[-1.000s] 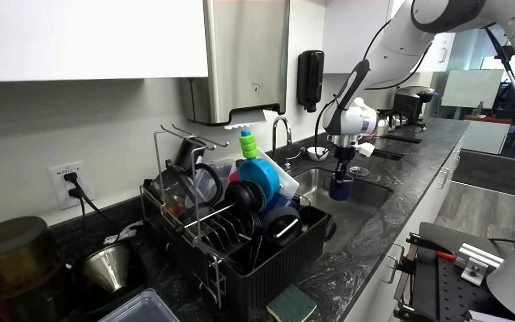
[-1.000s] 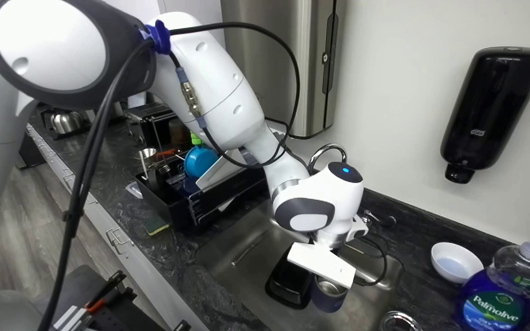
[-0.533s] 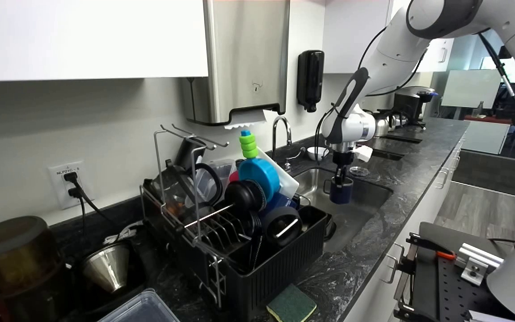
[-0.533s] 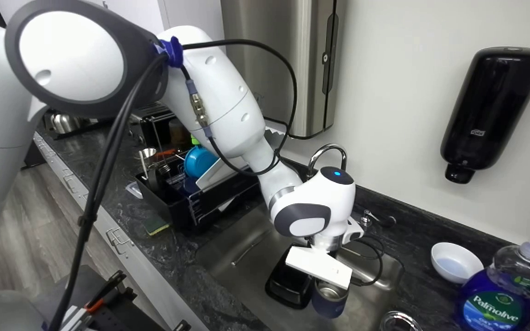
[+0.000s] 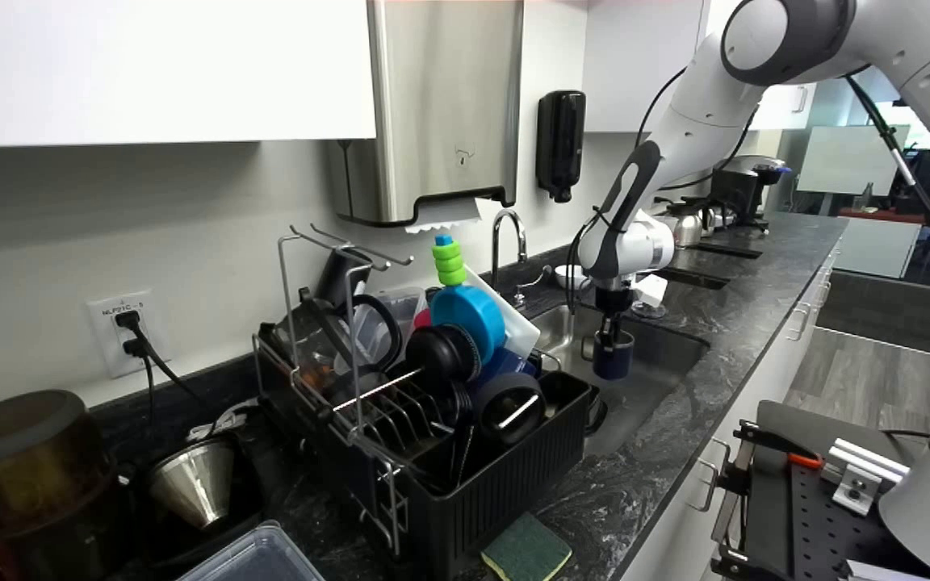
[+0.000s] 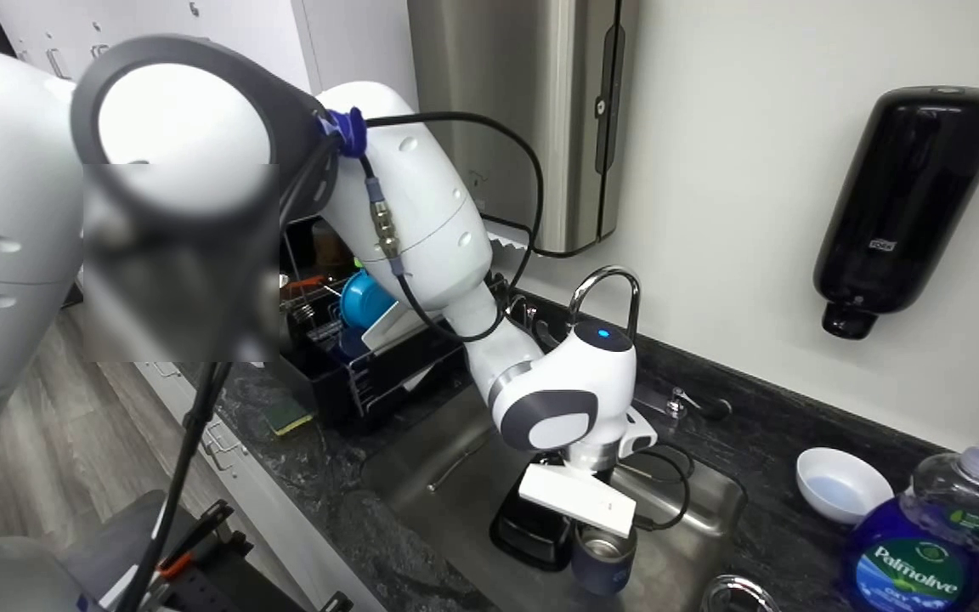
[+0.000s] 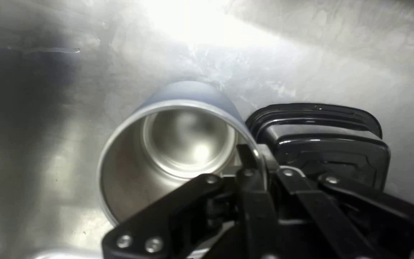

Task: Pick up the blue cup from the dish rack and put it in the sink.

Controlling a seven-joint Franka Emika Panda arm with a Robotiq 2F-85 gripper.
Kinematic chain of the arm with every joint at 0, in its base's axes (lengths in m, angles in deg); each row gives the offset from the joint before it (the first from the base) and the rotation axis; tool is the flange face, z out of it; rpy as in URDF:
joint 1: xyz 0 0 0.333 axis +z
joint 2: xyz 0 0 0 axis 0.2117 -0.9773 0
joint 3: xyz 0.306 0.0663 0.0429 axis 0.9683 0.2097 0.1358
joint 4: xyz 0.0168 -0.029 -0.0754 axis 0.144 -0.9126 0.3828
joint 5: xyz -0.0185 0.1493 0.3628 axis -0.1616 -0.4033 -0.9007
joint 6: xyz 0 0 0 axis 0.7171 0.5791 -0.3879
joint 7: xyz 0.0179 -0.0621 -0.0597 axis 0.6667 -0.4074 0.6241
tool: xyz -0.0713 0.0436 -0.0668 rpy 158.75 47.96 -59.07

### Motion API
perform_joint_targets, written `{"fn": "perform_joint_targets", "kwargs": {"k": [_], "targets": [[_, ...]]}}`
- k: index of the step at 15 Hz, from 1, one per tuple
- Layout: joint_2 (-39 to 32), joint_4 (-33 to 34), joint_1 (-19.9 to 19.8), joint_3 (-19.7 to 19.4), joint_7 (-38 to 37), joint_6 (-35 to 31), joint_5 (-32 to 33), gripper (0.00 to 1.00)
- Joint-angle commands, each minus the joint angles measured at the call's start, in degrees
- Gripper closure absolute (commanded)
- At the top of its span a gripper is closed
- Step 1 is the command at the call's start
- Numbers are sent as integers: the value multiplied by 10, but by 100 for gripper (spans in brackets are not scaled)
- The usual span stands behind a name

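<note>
As we look from left to right across an exterior view, we count one outlet [image 5: 112,340] with two black plugs [image 5: 127,319] in it and, lower down, one metal cone [image 5: 197,482]. Next we see one black dish rack [image 5: 505,488], crowded with kitchenware [image 5: 437,353]. Above it is one paper towel dispenser [image 5: 445,105], then one curved faucet [image 5: 496,254], one sponge [image 5: 526,547] near the rack, and one black soap dispenser [image 5: 560,141]. Farther right we have one white bowl [image 5: 563,279] on the counter [image 5: 731,323]. In the sink [image 5: 626,401] lies one black container [image 6: 532,535]; just beside it we find the one blue cup [image 5: 613,361], roughly upright, within the sink's outline in both exterior views. We cannot tell whether its base touches the bottom. In the wrist view we see the one gripper [image 7: 258,160] pinching the cup's rim, one of its two fingers inside, one outside. Last, we see one dark appliance [image 5: 731,192] toward the far end.
</note>
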Motion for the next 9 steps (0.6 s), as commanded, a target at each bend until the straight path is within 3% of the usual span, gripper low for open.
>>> {"fn": "perform_joint_targets", "kwargs": {"k": [1, 9], "targets": [[-10, 8, -18, 13, -22, -18, 30, 98], [-24, 21, -36, 36, -29, -40, 37, 98]]}}
